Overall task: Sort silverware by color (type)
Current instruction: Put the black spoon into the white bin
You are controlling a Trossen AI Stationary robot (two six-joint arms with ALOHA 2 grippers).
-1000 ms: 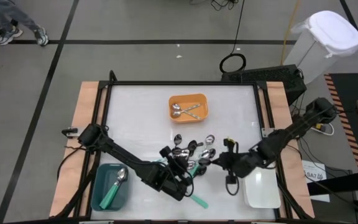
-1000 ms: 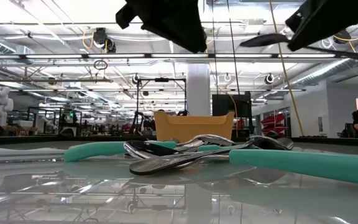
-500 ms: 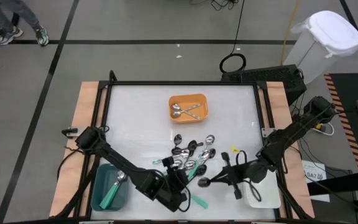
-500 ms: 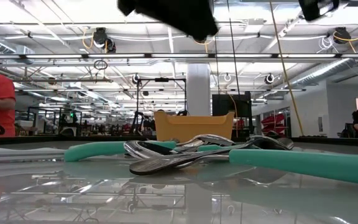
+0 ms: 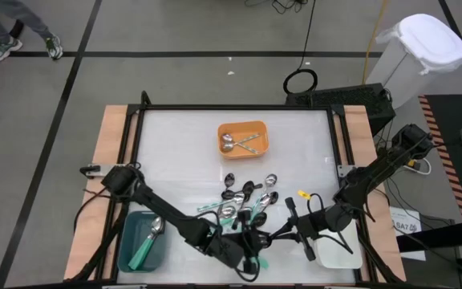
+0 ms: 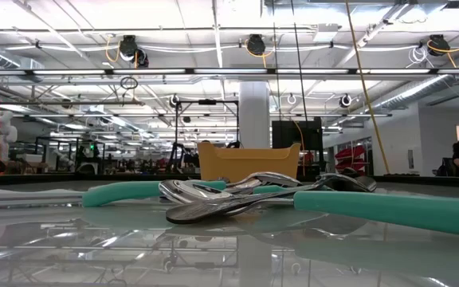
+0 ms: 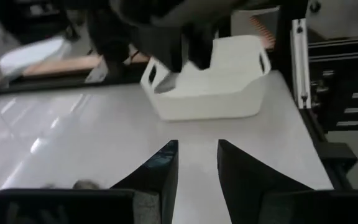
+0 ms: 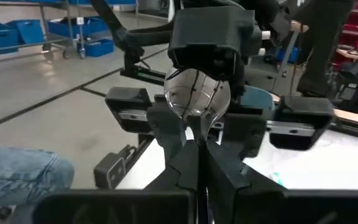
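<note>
A heap of spoons (image 5: 247, 201), some teal-handled, some silver, some dark, lies mid-table and fills the low view (image 6: 245, 195). My right gripper (image 5: 279, 234) hovers near the front edge, right of the heap, shut on a glossy dark spoon (image 8: 194, 93). My left gripper (image 5: 253, 255) is just left of it and faces it. Its fingers are open with nothing between them (image 7: 197, 158). A teal handle (image 5: 257, 262) on the table peeks out beside the left gripper. My right gripper pinches the spoon by its handle just behind the bowl (image 8: 196, 129), between the two fingertips. The fingers lie about level and point toward the table's left. The spoon sticks out ahead along the fingers, bowl foremost, clear of the table.
An orange tray (image 5: 243, 138) at the far middle holds two silver spoons. A teal tray (image 5: 128, 255) at the near left holds a teal-handled spoon. A white tray (image 5: 339, 247) sits at the near right, also in the left wrist view (image 7: 210, 87).
Both grippers have risen out of the low view and tipped up from pointing down to about level. My left gripper has gone toward the near edge and the right. My right gripper has carried the dark spoon toward the near edge, away from the heap.
</note>
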